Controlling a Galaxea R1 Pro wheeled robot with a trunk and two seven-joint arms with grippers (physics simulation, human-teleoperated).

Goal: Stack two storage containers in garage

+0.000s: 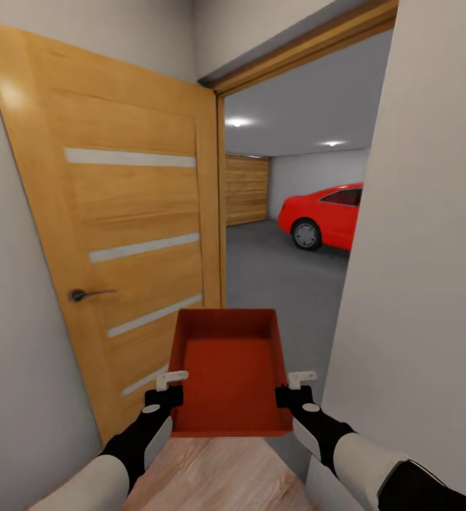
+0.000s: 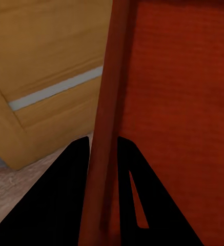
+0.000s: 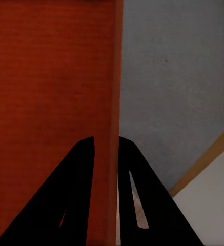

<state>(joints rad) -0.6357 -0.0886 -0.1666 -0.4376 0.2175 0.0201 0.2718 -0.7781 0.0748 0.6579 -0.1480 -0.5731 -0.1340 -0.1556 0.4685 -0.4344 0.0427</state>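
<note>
Head view: an orange-red storage container (image 1: 231, 372), open side up, is carried between both arms in front of an open doorway. The left gripper (image 1: 168, 394) pinches the container's left side wall near its near corner; the right gripper (image 1: 292, 392) pinches the right side wall at the matching spot.

Left wrist view: the thin container wall (image 2: 104, 148) runs straight between the two dark fingers (image 2: 50, 205), which sit narrow against it, one outside the wall and one over the container's ribbed bottom.

Right wrist view: the right fingers (image 3: 65, 200) likewise close narrowly on the opposite wall (image 3: 114, 128), one finger inside the container, one outside.

Beyond the fingertips of the left gripper stands a wooden door (image 1: 123, 213) swung open, with pale strips and a dark handle (image 1: 87, 294). Ahead, through the doorway, lies the garage's dark grey floor (image 1: 283, 284), a red car (image 1: 325, 216) and a wooden-slat roll door (image 1: 246, 188). Light wood-plank flooring (image 1: 215, 475) shows beneath the container.
</note>
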